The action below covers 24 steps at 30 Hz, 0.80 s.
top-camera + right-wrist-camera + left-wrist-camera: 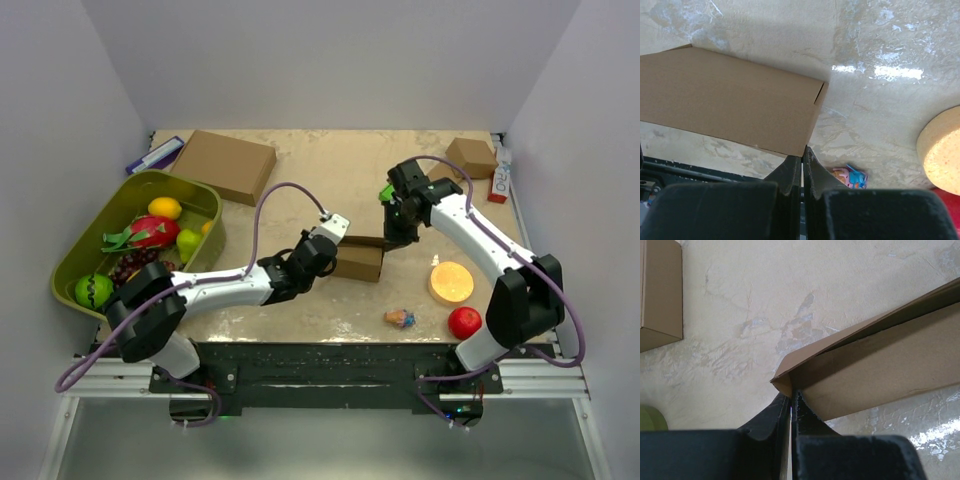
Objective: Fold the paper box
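The paper box [360,262] is a slim brown cardboard mailer held up over mid-table, its lid raised a little along the far side. My left gripper [336,256] is shut, and its tips touch the box's left end corner. In the left wrist view the gripper [791,396] meets the corner of the box [880,370], and a dark gap shows under the lid. My right gripper [391,238] is shut at the box's far right corner. In the right wrist view the gripper [803,150] touches the corner of the box [730,100].
A green tray [95,230] of fruit sits at the left. A larger brown box [225,165] lies behind it, and a small cube-like box [470,157] stands at the back right. An orange round sponge [451,281], a red apple [464,322] and a small toy [400,319] lie at the near right.
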{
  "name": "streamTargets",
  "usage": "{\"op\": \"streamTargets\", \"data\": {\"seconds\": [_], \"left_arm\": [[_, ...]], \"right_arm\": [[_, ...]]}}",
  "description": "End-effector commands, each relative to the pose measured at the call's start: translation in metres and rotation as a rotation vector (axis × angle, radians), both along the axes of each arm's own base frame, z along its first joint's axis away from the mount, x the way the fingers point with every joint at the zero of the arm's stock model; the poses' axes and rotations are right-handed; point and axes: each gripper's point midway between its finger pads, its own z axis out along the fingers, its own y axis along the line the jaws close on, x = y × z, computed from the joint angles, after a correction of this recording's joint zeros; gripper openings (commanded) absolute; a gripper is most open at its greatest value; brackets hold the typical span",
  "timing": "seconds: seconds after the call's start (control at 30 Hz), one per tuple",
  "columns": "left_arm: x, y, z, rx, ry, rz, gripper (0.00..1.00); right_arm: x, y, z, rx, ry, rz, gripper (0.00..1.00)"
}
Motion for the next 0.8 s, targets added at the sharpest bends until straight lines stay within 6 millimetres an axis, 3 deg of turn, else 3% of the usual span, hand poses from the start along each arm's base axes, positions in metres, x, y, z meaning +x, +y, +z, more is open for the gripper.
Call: {"op": "streamTargets", "data": {"seconds": [0.0,0.2,0.37,0.6,0.77], "left_arm": [[-0.034,0.012,-0.062,0.162,0.186,-0.099,0.01],[-0.032,0.006,-0.06,0.167,0.215,-0.089,0.01],[-0.028,-0.002,-0.053,0.152,0.206,-0.096,0.01],[-0.032,0.001,-0.062,0.192,0.217,-0.117,0.01],[-0.033,0.002,-0.066,0.211,0.218,-0.128,0.01]], "right_arm": [[0.021,0.024,0.035,0.134,-0.108,0.057,0.0],[0.018,0.01,0.034,0.074,-0.176,-0.005,0.0],[0.012,0.022,0.032,0.15,-0.189,-0.035,0.0],[0.016,0.031,0.051,0.223,-0.217,-0.072,0.0],[0.022,0.017,0.044,0.168,-0.216,-0.105,0.0]]}}
